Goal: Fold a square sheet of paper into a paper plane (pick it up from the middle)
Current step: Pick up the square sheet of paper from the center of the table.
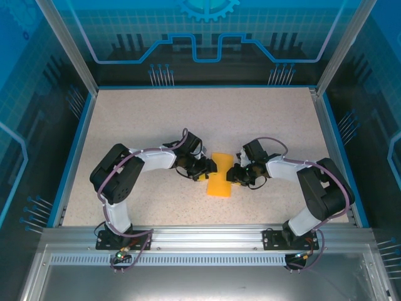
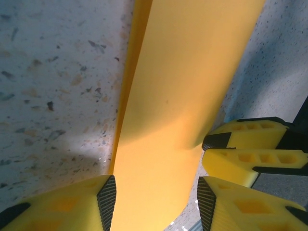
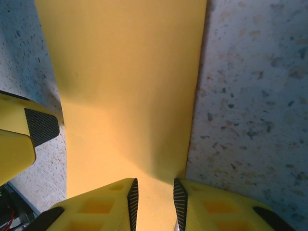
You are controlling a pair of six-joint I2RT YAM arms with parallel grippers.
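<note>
The square sheet of paper (image 1: 219, 176) lies on the table folded into a narrow orange-yellow oblong. A paper plane is out of view. My left gripper (image 1: 209, 168) is at the sheet's left edge, open, its jaws low over the paper (image 2: 183, 86) and spanning most of its width (image 2: 156, 199). A second layer shows along the left edge. My right gripper (image 1: 232, 175) is at the right edge, jaws open a narrow way (image 3: 154, 202) with the paper (image 3: 125, 72) passing under the gap. The paper bulges up slightly just ahead of the right fingers. Each wrist view catches the other gripper's fingertips (image 2: 240, 144) (image 3: 29, 130).
The speckled tabletop (image 1: 156, 125) has a blue rim (image 1: 74, 157) on three sides and dark walls beyond. An aluminium rail (image 1: 207, 235) runs along the near edge with both arm bases bolted to it.
</note>
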